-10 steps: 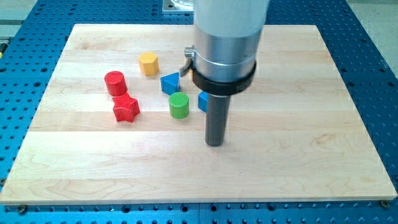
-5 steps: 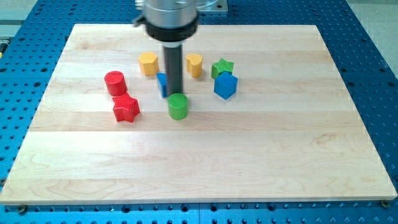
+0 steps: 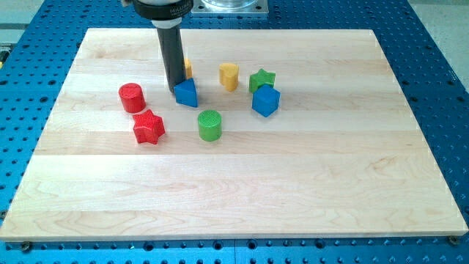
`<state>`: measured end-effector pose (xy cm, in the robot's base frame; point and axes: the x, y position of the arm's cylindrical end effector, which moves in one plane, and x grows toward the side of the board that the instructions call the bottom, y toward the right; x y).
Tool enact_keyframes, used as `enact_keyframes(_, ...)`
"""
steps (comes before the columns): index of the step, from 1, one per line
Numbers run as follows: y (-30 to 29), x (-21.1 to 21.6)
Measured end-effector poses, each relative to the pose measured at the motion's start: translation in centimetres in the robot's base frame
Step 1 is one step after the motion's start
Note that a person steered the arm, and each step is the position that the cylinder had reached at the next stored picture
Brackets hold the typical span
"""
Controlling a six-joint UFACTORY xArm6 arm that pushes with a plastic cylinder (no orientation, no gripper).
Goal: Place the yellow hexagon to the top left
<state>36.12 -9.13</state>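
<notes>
my tip [image 3: 176,89], a plain dark rod with no fingers to open or close, stands touching the blue plastic triangular block [image 3: 186,93]. the yellow hexagon block [image 3: 187,69] peeks out behind the rod, upper centre-left on the pale wooden board [image 3: 330,191]. ribbed green cylinder [image 3: 209,125] sits below.

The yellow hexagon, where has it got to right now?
The yellow hexagon is mostly hidden behind the rod, left of centre near the view's top; my tip is just in front of it, beside the blue triangle.
</notes>
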Motion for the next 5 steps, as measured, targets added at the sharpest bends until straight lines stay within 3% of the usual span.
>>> enact_keyframes(2, -0.2, -7.5)
enact_keyframes(3, 2.4, -8.1)
enact_keyframes(4, 2.1, -11.4)
enact_keyframes(5, -3.4, -12.3)
